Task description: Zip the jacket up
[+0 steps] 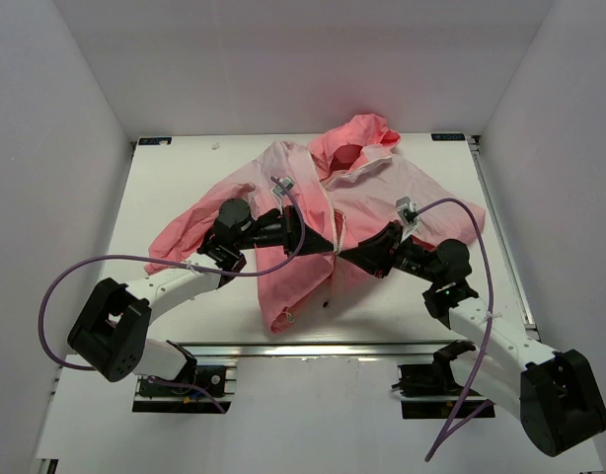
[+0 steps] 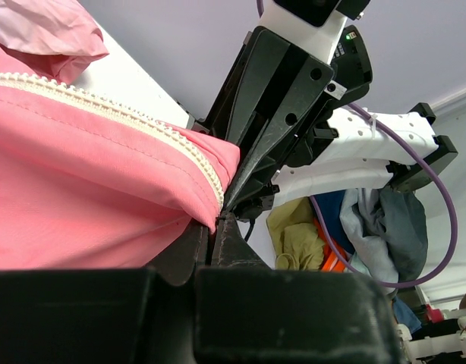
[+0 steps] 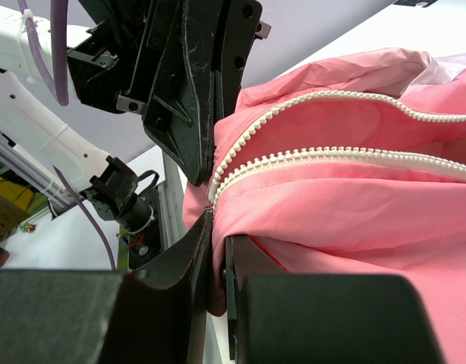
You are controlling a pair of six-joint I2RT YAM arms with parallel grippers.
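Left gripper (image 2: 215,230) is pinched tight on 1 front edge of the jacket (image 1: 303,188), just beside the white zipper (image 3: 332,155) teeth. The right gripper (image 3: 218,254) clamps the other edge, likely to line up the 2 bottom ends. The jacket lies spread on the surface (image 1: 185,178), its tooth rows apart. Both grippers sit nose to nose, crowding each other, and a purple cable (image 1: 451,200) arches over the sleeve on the right arm's side.

Hooded jacket (image 1: 283,286) — coral pink at near hem and far hood, pale pink between; zipper (image 3: 332,155) white; cable (image 3: 60,53) purple.
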